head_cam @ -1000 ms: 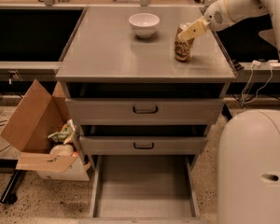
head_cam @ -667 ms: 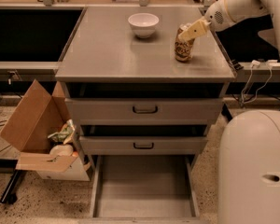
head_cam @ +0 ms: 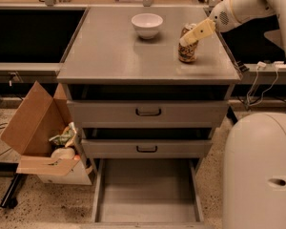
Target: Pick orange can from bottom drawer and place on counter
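Grey cabinet top in a lab bay: gripper sat against the upper part of the orange can; it was open and had let go. Can stood upright on the counter near the right edge, white bowl apart to its left, bottom drawer pulled out below with no can in it. Judged as the place step, nearly done; next move called for a clean retreat without tipping the can.
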